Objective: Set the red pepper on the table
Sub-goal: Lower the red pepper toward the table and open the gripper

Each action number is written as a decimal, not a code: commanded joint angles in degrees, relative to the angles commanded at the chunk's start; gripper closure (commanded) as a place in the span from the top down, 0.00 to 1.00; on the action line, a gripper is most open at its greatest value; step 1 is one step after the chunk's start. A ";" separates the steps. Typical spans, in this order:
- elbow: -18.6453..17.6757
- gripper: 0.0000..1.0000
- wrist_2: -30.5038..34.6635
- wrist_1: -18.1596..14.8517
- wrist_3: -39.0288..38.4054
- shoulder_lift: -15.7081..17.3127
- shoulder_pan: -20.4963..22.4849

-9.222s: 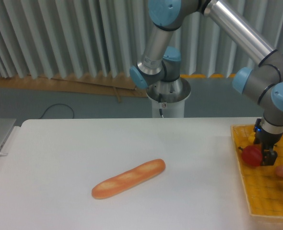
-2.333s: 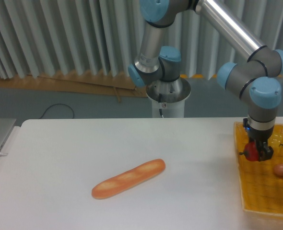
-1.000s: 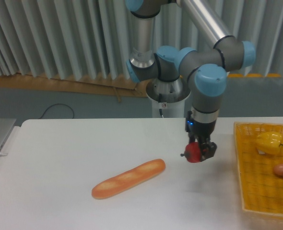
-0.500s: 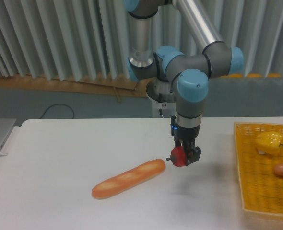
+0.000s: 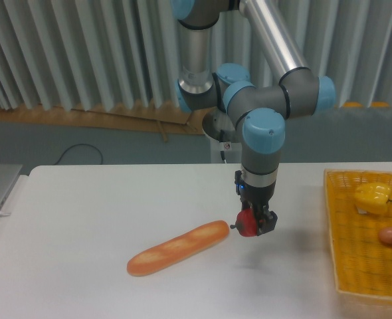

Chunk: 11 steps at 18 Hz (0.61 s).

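**Op:** My hand (image 5: 251, 224) is clamped on the red pepper (image 5: 247, 224), holding it above the bench (image 5: 76, 219), just off the right tip of the baguette (image 5: 178, 248). The shadow below it reads as a gap, so I judge it is not down yet.

**Obs:** Main risk?

**Op:** Releasing from height. The pepper is round and glossy; dropped, it likely rolls, possibly into the baguette.

**Obs:** And the bread itself?

**Op:** The stem points toward it and the two look near. If I descend straight from here, the pepper may nudge the tip. I cannot tell the true depth offset from this single view.

**Obs:** The basket?

**Op:** The yellow basket (image 5: 345, 266) with the yellow pepper (image 5: 373, 197) sits well apart to the right; no concern. Pressing down too hard is the other hazard: the pepper could squirt from the fingers.
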 joint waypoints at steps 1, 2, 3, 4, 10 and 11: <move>0.00 0.70 0.53 0.00 -0.17 -0.09 -0.09; 0.00 0.68 0.54 0.00 -0.18 -0.09 -0.09; -0.09 0.68 0.54 0.00 -0.18 -0.09 -0.09; 0.00 0.68 0.62 0.00 -0.18 -0.17 -0.09; 0.00 0.94 1.24 0.09 -0.09 -0.62 -0.09; 0.00 1.00 1.33 0.00 -0.17 -0.35 -0.09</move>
